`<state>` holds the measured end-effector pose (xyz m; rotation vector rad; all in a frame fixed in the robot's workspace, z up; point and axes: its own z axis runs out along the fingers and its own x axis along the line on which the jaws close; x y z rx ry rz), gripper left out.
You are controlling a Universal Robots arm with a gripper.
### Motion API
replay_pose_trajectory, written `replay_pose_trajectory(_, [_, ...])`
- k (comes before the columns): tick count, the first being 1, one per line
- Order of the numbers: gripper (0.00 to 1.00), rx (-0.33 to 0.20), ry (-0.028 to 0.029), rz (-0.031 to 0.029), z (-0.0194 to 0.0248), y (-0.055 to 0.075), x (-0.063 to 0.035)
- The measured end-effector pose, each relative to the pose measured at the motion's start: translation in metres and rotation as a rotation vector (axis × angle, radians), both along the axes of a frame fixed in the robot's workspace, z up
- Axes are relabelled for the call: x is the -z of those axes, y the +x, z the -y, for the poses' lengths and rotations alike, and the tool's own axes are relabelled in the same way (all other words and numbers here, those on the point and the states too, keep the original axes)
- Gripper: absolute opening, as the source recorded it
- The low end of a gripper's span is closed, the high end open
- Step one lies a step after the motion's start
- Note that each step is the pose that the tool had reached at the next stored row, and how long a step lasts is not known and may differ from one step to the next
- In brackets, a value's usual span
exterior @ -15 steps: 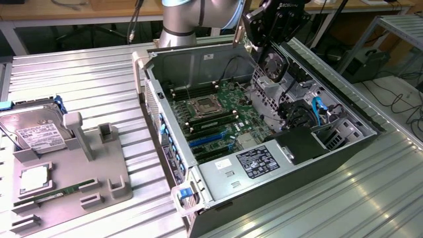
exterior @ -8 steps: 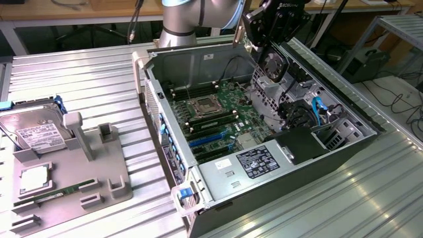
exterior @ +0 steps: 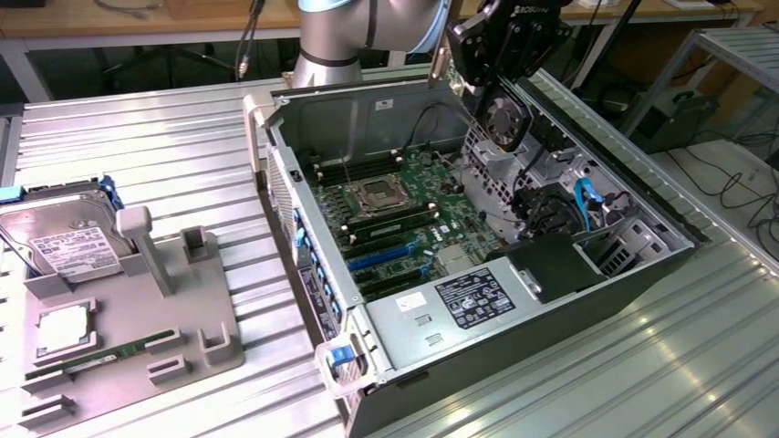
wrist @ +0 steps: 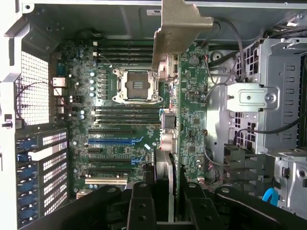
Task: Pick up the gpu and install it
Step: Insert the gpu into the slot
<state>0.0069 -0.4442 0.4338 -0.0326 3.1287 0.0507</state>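
Open grey metal computer case [exterior: 365,119]: the blue expansion slots [wrist: 112,141] on the green motherboard [wrist: 192,120] stand unobstructed from above. A grey metal drive cage [wrist: 273,72] and a perforated rear wall [wrist: 33,81] bound the board. The black gpu card [wrist: 169,122], clamped in the claw [wrist: 165,201], hangs over it.

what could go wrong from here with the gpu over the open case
The gpu, clamped in the gripper, hangs above the motherboard; a slip might drop it onto the open cpu socket. Its metal bracket sits near grey cables and could snag them.
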Motion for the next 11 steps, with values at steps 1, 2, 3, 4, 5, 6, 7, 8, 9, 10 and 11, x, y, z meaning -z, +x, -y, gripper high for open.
replay_pose_trajectory(1, [0.28,-0.008,0.0,0.0,0.0,0.0,0.0])
replay_pose_trajectory(2, [0.28,-0.015,0.0001,0.0,0.0,0.0,0.0])
replay_pose_trajectory(3, [0.28,-0.023,0.0001,0.0,0.0,0.0,0.0])
replay_pose_trajectory(4, [0.28,-0.032,0.0,0.0,0.0,0.0,0.0])
replay_pose_trajectory(5, [0.28,-0.04,0.0,0.0,0.0,0.0,0.0])
replay_pose_trajectory(6, [0.28,-0.046,0.0,0.0,0.0,0.0,0.0])
replay_pose_trajectory(7, [0.28,-0.053,0.0,0.0,0.0,0.0,0.0])
replay_pose_trajectory(8, [0.28,-0.06,0.0001,0.0,0.0,0.0,0.0])
replay_pose_trajectory(9, [0.28,-0.066,0.0,0.0,0.0,0.0,0.0])
replay_pose_trajectory(10, [0.28,-0.074,0.0001,0.0,0.0,0.0,0.0])
replay_pose_trajectory(11, [0.28,-0.079,0.0,0.0,0.0,0.0,0.0])
